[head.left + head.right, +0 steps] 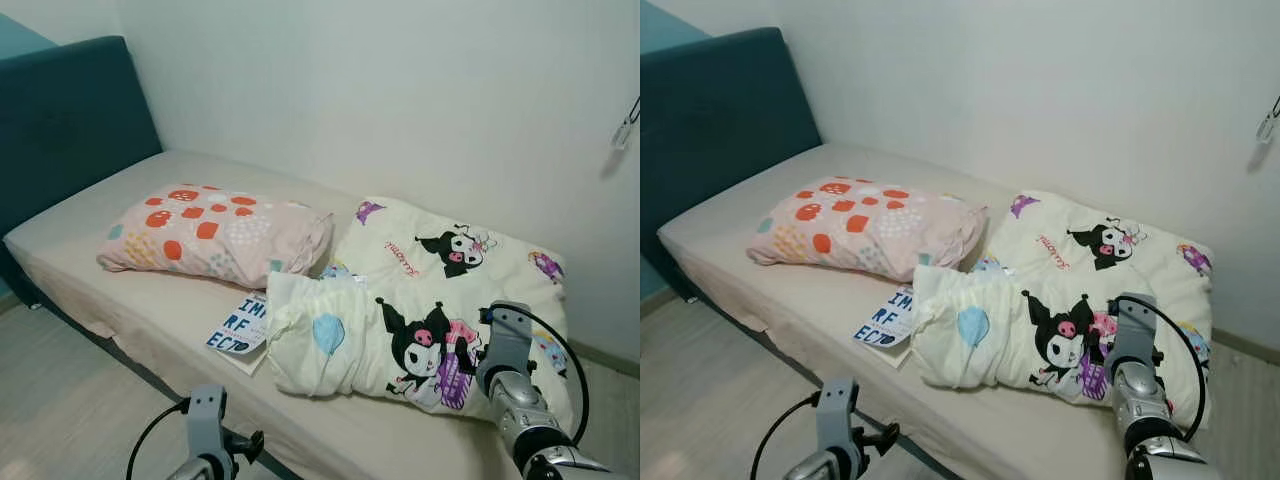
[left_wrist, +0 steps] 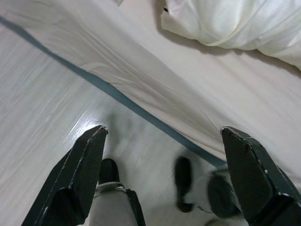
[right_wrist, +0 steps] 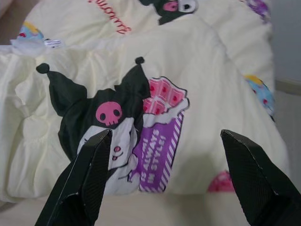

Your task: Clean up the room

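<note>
Nearest you: left pincer (image 2: 162, 155) hangs low over the pale floor (image 1: 60, 410) just off the bed's near edge, fingers (image 2: 77, 174) spread wide, nothing held. In its wrist view a dark teal strip (image 2: 117, 96) runs along the base of the bed below the sheet (image 2: 155, 80). Floor on the left side is open room along the bed front.

Right pincer (image 3: 162, 179) is up at the near edge of the mattress, fingers wide apart, empty, aimed at the folded quilt (image 1: 400, 340). It hovers just short of the cartoon print (image 3: 113, 122), not touching as far as you can tell.

The quilt, cream with black-eared cartoon figures, is folded over in a broad, thick layer on the right half of the bed (image 1: 130, 290), reaching close to the front edge and back near the wall (image 1: 400, 90). Just beside its left end a printed card (image 1: 238, 325) with blue letters lies flat near the mattress edge, partly tucked under the quilt.

Behind the card, a pink pillow (image 1: 210, 232) with orange spots sits mid-bed, its right end touching the quilt. Bare mattress lies left of and behind the pillow.

Farthest: teal headboard (image 1: 70, 120) at the left end; a cord clip (image 1: 625, 128) hangs on the wall at right.
</note>
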